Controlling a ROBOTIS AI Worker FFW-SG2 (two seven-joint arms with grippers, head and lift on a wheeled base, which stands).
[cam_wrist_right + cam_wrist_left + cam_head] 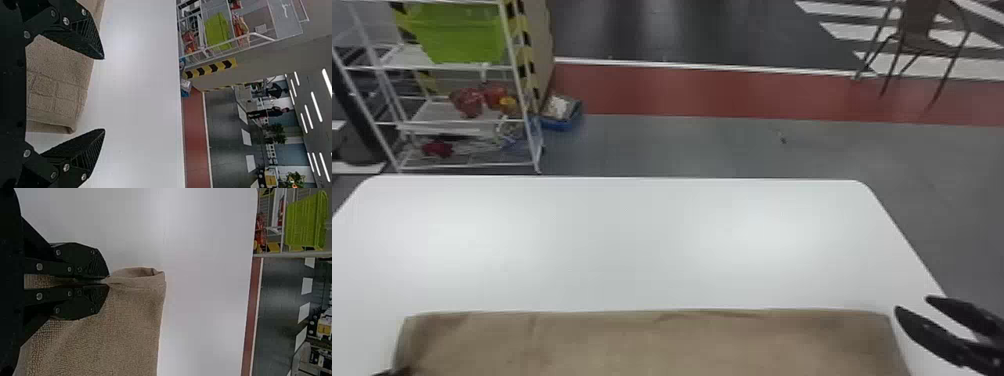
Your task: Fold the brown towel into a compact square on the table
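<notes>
brown towel (652, 345) pinched in left gripper (398, 372), near spread right gripper (911, 303)

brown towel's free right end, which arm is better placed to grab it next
Right, most likely: the right gripper is open beside that end of the brown towel, while the left gripper is shut on the cloth near the opposite end.

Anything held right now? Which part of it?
Left pincer grips the brown towel by its left edge, near the far corner. Right pincer is open, holding nothing.
</notes>
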